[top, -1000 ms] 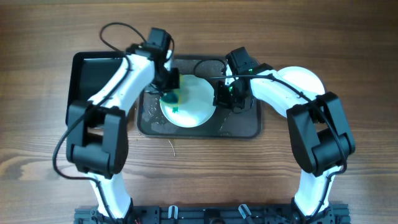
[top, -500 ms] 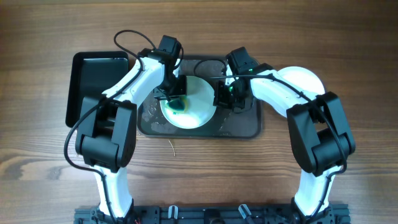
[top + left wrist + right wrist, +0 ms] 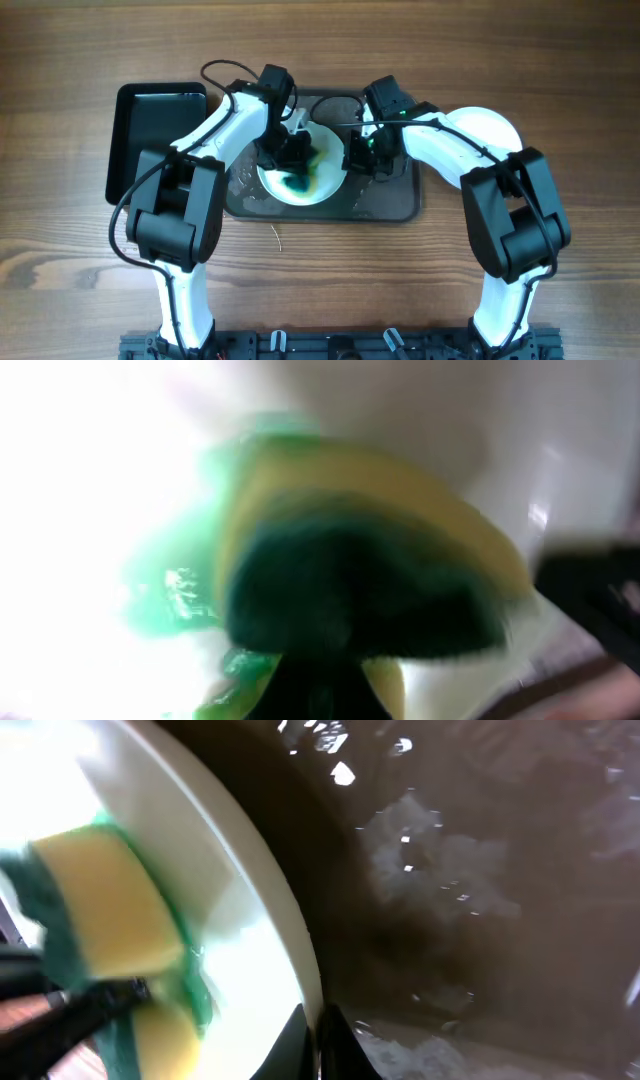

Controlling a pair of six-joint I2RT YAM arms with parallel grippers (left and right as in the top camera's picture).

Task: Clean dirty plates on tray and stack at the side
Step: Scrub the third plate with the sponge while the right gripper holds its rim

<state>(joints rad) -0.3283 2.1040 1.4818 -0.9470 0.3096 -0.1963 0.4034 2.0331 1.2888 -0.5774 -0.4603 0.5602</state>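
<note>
A white plate [image 3: 328, 172] with a teal-green smear [image 3: 295, 181] lies on the wet dark grey tray [image 3: 390, 203]. My left gripper [image 3: 291, 150] is shut on a yellow and green sponge [image 3: 370, 560] pressed onto the plate [image 3: 80, 480], amid the smear [image 3: 165, 595]. My right gripper [image 3: 358, 156] is shut on the plate's right rim, and in the right wrist view its fingers [image 3: 318, 1035] pinch the rim [image 3: 285, 920] over the tray [image 3: 480, 870]. The sponge [image 3: 100, 905] shows there too. A plain white plate [image 3: 492, 125] lies right of the tray, partly under my right arm.
A glossy black rectangular container [image 3: 150, 130] stands left of the tray. Soapy water streaks the tray floor [image 3: 245, 190]. A thin scrap [image 3: 277, 236] lies on the wooden table in front of the tray.
My left gripper has slid right across the plate with the sponge, from its left edge to its middle. The teal smear is now mostly under the sponge. The right arm has not moved.
</note>
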